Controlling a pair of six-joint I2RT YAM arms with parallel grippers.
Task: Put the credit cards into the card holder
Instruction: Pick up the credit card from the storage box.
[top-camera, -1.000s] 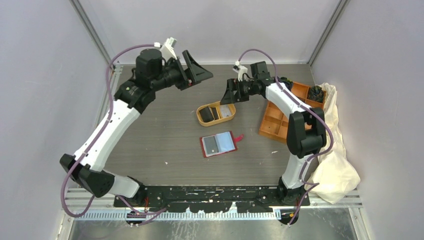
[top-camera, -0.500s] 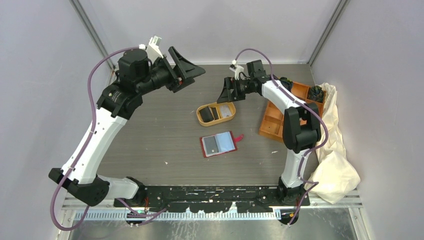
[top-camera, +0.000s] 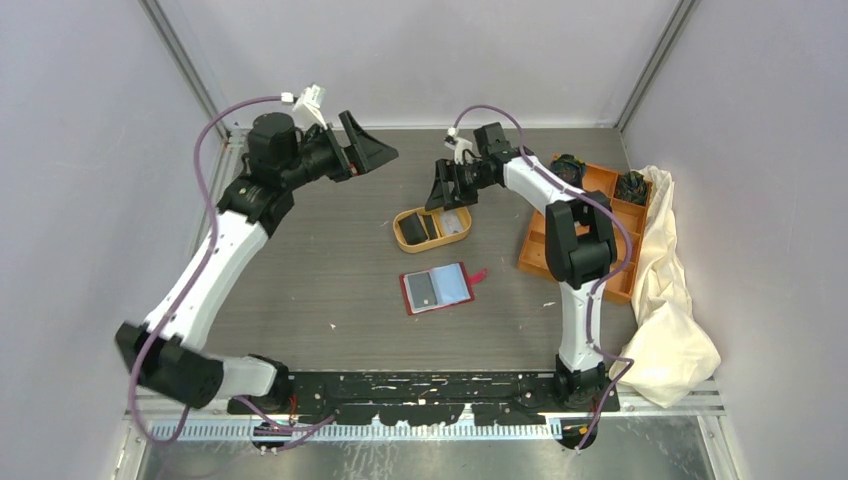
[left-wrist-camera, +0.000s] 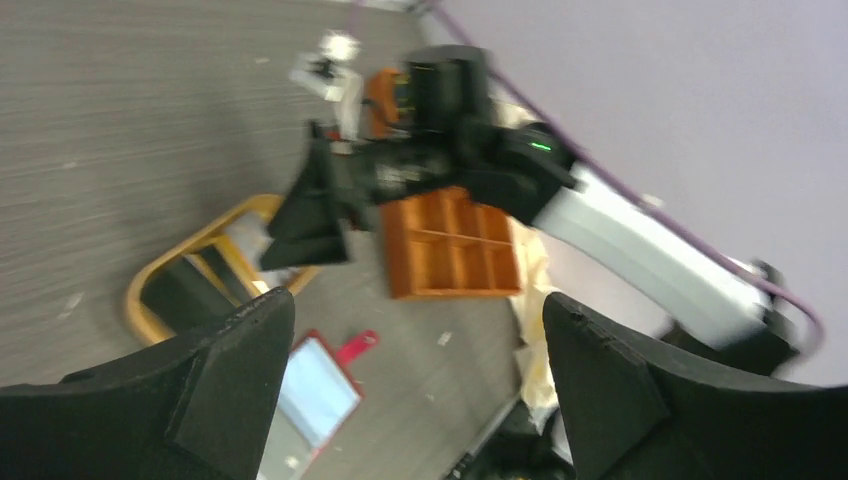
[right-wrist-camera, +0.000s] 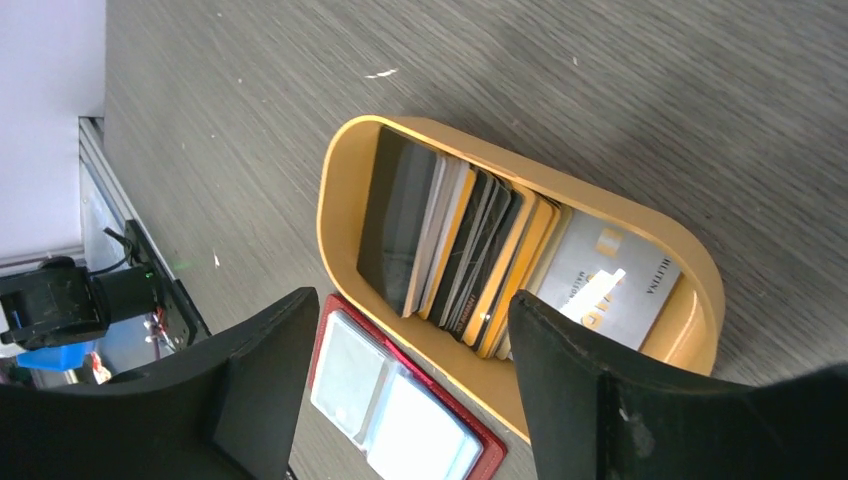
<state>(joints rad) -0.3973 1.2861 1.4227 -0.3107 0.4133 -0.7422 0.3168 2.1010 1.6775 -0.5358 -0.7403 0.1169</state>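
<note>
The credit cards (right-wrist-camera: 450, 250) sit in the orange oval tray (right-wrist-camera: 340, 170) at the middle of the counter (top-camera: 330, 250). Most of them stand on edge in a tight stack of black, white and yellow, and one silvery card (right-wrist-camera: 610, 285) lies flat at the tray's other end. Just near of the tray, apart from it, the red card holder (top-camera: 437, 288) lies open on the counter with its pale lining up and its clasp tab pointing right. Whether a card is already tucked inside cannot be told.

The right claw (top-camera: 447, 187) hangs over the far side of the tray, released — its two fingers stand apart with nothing between them, and the cards show in the gap. The left claw (top-camera: 365, 150) is raised at the far left, well apart from tray and holder, spread wide and empty. Its camera looks across at the right arm.

An orange compartment box (top-camera: 540, 250) rests to the right, with a white cloth (top-camera: 670, 330) bunched beyond it.
</note>
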